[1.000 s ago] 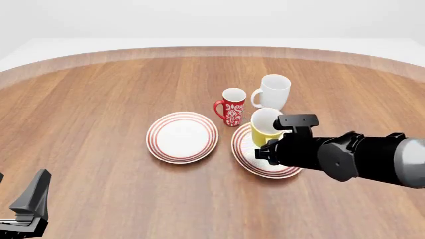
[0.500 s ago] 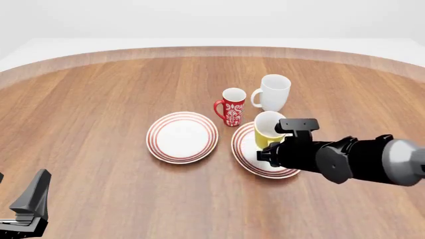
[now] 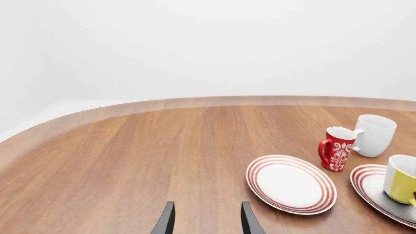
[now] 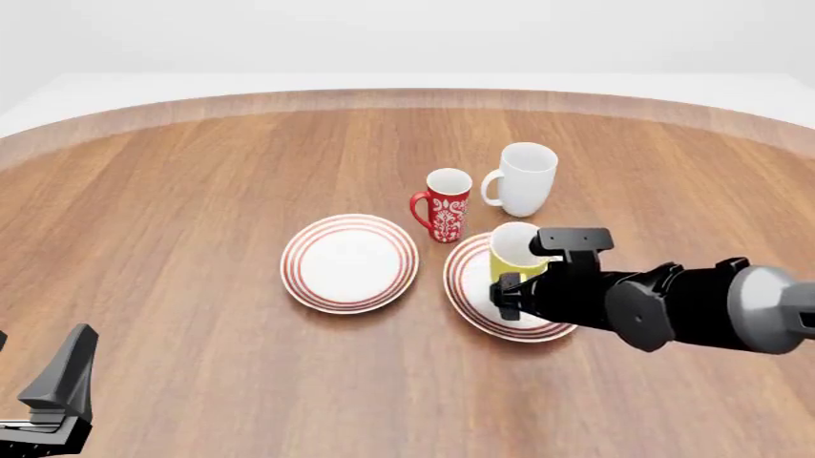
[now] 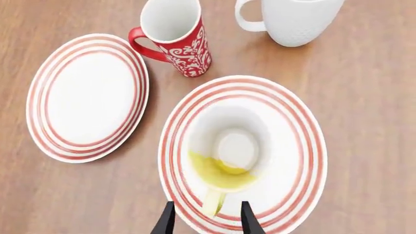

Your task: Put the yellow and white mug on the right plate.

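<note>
The yellow and white mug (image 4: 513,250) stands upright on the right plate (image 4: 474,291), toward its far side. In the right wrist view I look down into the mug (image 5: 227,156) on that plate (image 5: 293,126). My right gripper (image 5: 206,222) is open, one finger on each side of the yellow handle with a gap showing on both sides. In the front view the right gripper (image 4: 510,286) sits just in front of the mug. My left gripper (image 3: 206,222) is open and empty, at the near left corner (image 4: 52,401). The mug (image 3: 402,178) also shows in the left wrist view.
The left look-alike plate (image 4: 349,262) lies beside the right plate. A red patterned mug (image 4: 446,205) stands just behind the gap between the plates. A larger all-white mug (image 4: 525,178) stands behind the right plate.
The yellow mug and my right gripper have come down a little toward the right plate. The left arm has not moved.
</note>
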Tool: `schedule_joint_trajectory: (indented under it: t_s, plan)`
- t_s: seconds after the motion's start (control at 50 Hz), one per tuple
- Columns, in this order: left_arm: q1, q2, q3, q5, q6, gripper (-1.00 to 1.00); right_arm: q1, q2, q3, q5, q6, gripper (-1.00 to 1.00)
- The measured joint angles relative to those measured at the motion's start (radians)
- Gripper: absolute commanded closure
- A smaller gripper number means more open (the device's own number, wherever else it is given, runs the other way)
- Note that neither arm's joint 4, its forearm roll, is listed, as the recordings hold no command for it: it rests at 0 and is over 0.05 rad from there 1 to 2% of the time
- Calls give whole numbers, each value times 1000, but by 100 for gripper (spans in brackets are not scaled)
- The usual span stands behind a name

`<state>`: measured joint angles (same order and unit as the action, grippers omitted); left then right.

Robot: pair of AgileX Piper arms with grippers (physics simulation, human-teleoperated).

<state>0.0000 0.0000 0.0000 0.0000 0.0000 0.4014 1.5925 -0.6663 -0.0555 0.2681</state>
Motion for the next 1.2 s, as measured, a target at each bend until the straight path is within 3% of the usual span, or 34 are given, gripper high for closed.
schedule_joint_trajectory:
  t_s: [0.56,1.2]
  plan:
    - [0,0,0,0,0,-100,27,-92,43,32,28,-100]
    - [0,0,0,0,0,-100,129,-448,34,263,44,-100]
